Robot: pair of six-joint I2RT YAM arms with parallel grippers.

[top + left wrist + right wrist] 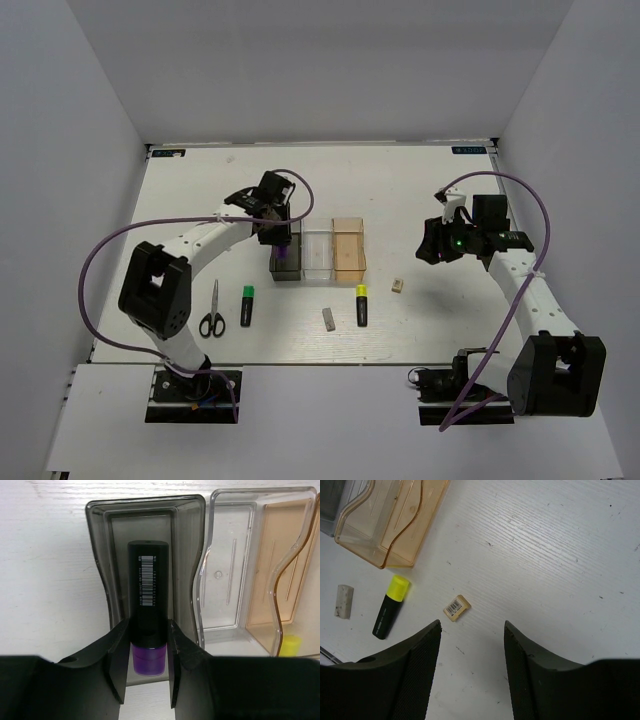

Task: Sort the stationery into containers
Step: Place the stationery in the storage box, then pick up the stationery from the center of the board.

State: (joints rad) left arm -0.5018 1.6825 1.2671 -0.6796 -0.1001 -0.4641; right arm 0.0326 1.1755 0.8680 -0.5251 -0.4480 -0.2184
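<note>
My left gripper [277, 236] is shut on the purple-capped highlighter [147, 590] and holds it lengthwise inside the dark smoky grey bin [100, 555], fingers [120, 645] pressed to either side near the cap. The clear bin [225, 580] and the orange-tan bin [280, 580] stand to its right. My right gripper [472, 627] is open and empty above the table, just right of the beige eraser [456, 607]. The yellow-capped highlighter [391, 607] and the grey eraser [344, 600] lie further left. The green-capped highlighter [246, 305] and the scissors [212, 312] lie at front left.
The three bins [317, 256] sit in a row at the table's middle. White walls enclose the table on the left, back and right. The loose items lie in a row in front of the bins.
</note>
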